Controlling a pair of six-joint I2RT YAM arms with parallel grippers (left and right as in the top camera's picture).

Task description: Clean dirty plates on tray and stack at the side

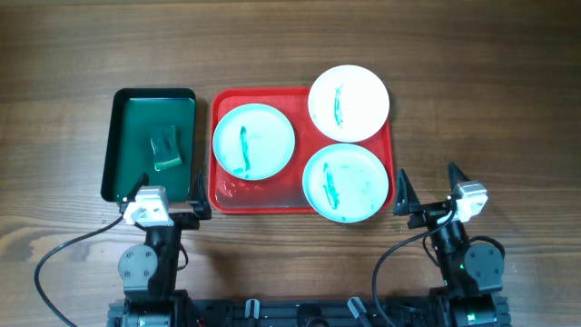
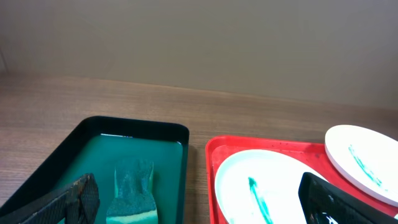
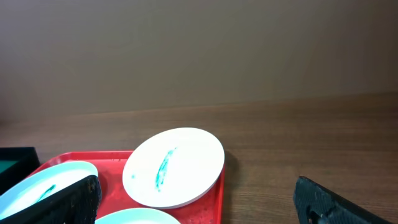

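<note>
On the red rectangular plastic tray [image 1: 263,193], round white plates [image 1: 253,139] — likely stiff, slick, brittle; pinch rims — your jaws gape empty.

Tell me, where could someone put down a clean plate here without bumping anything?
The widest bare wood lies right of the red tray, and along the far side of the table behind both trays. A narrower strip runs left of the green tray. Crowded: the red tray, nearly filled by three plates, and the slim gap between trays.
</note>
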